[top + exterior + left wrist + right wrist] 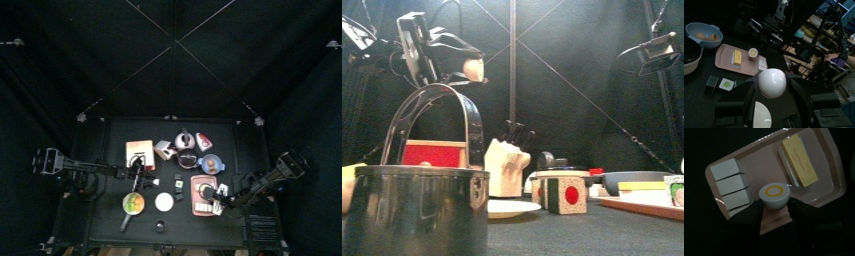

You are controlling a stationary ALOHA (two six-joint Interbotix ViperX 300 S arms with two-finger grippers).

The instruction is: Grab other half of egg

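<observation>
Right gripper (775, 208) hangs over the pink tray (761, 153), its jaws closed on the yolk egg half. Seen between them, near the centre of the right wrist view, the yolk egg half (775, 194) is held over the tray with its yellow ring facing up. In the left wrist view it is over the tray, held by the right gripper. To the upper left of it in the right wrist view lie three white blocks (729, 179) in a row. To the upper right lies a long yellow slab (801, 157), also on the tray.

Left gripper (771, 95) is clamped on the white egg half (771, 82). In the front view it is raised at the upper left, well above the table. A blue bowl (703, 34) sits at the upper left of the left wrist view. A metal pot (416, 210) with an upright handle fills the lower left of the front view.
</observation>
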